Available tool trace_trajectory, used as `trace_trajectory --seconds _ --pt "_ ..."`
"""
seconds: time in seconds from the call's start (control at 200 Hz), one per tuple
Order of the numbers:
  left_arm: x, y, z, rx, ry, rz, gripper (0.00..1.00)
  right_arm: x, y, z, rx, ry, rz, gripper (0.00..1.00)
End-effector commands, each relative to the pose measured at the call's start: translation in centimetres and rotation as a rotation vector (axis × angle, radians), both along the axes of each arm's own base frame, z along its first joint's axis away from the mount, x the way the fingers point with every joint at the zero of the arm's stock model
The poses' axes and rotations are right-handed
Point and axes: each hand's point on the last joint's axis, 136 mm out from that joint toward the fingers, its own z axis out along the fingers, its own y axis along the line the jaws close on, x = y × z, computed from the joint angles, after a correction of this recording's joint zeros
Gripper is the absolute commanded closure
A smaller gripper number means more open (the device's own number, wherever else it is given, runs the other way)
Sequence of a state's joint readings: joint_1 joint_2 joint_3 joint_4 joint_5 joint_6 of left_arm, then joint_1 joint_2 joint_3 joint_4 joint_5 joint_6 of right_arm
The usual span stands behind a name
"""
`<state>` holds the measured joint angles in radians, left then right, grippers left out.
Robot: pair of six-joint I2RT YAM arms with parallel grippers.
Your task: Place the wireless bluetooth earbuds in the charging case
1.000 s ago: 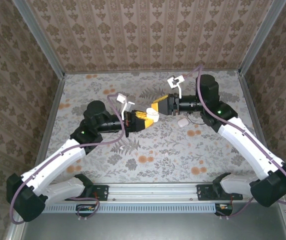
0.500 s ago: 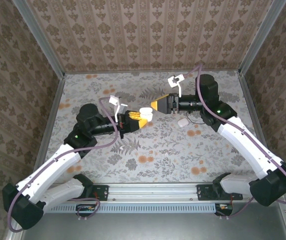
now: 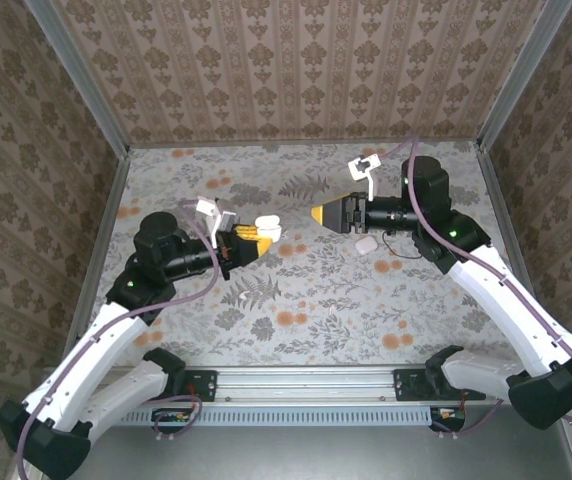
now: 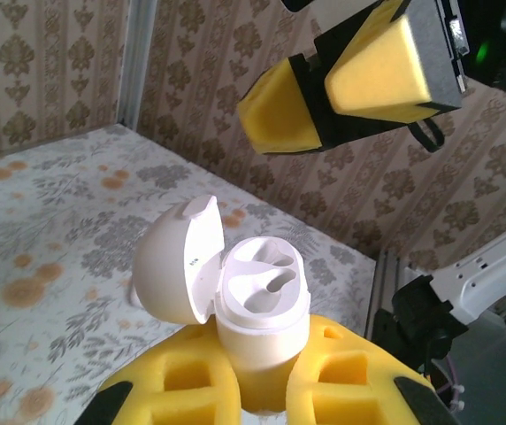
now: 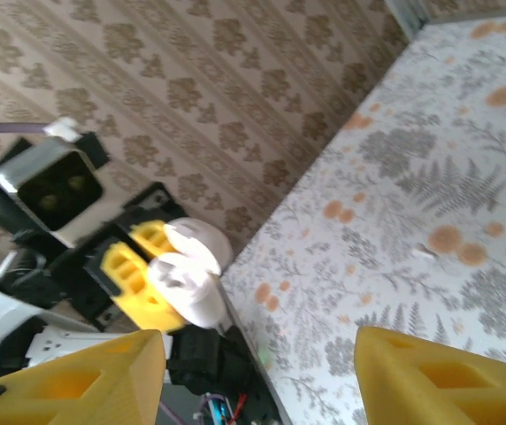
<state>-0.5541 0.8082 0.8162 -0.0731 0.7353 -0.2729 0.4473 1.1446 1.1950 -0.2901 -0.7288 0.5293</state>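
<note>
Yellow foam pads (image 4: 182, 381) of the left pincer (image 4: 253, 394) are clamped on the base of the white charging case (image 4: 262, 305), which is held off the worktop (image 3: 306, 300). Its lid (image 4: 178, 261) is swung open to one side and both wells (image 4: 262, 282) are bare. Facing the case, near it but not touching, the right pincer (image 3: 318, 213) is held with jaws spread and nothing between them. Past that pincer from the case, a white pebble-shaped object (image 3: 366, 244) is seen lying on the worktop (whether another case cannot be told). A tiny white fleck (image 5: 424, 254), too small to identify, lies well apart from the case.
</note>
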Motion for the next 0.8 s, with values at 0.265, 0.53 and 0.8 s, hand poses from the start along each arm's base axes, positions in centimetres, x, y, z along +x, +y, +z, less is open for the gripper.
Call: trace_trajectory --seconds 0.265,0.53,0.8 --pt "-0.3 2.8 -1.8 0.163 -0.019 0.110 1.00 0.3 -1.4 -10.3 -0.221 0.212 -0.179 0.42" --pt "-0.7 4.6 -2.3 0.203 -0.054 0.173 1.00 3.1 2.9 -15.0 -0.424 0.298 -0.111 0.42" --pt "-0.9 6.5 -3.4 0.301 -0.046 0.251 1.00 5.6 8.2 -22.0 -0.640 0.391 -0.023 0.43"
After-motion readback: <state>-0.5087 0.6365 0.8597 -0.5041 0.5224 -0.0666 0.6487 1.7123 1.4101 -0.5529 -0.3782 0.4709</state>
